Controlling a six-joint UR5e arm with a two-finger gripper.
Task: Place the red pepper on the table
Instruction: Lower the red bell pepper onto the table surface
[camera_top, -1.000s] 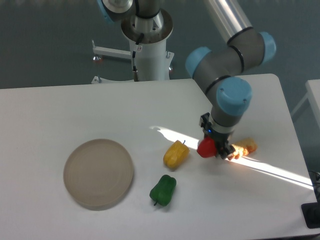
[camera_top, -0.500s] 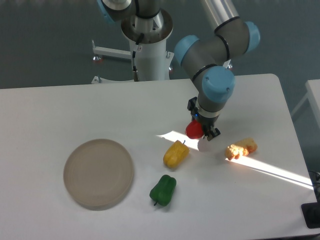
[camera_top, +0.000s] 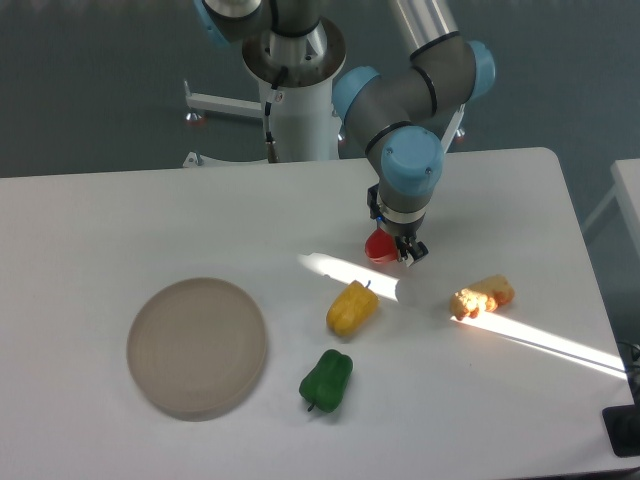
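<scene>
The red pepper (camera_top: 379, 246) is small, glossy and bright red. My gripper (camera_top: 392, 249) is shut on it, holding it low over the white table (camera_top: 120, 220), right of the middle. The wrist hides the pepper's top, and I cannot tell whether the pepper touches the table surface.
A yellow pepper (camera_top: 351, 308) lies below-left of the gripper, and a green pepper (camera_top: 326, 379) lies further toward the front. A round beige plate (camera_top: 197, 346) sits at the left. A small tan lumpy food item (camera_top: 482, 296) lies to the right in a sunlit strip.
The gripper has carried the red pepper lower and to the left, away from the tan food item and toward the middle of the table.
</scene>
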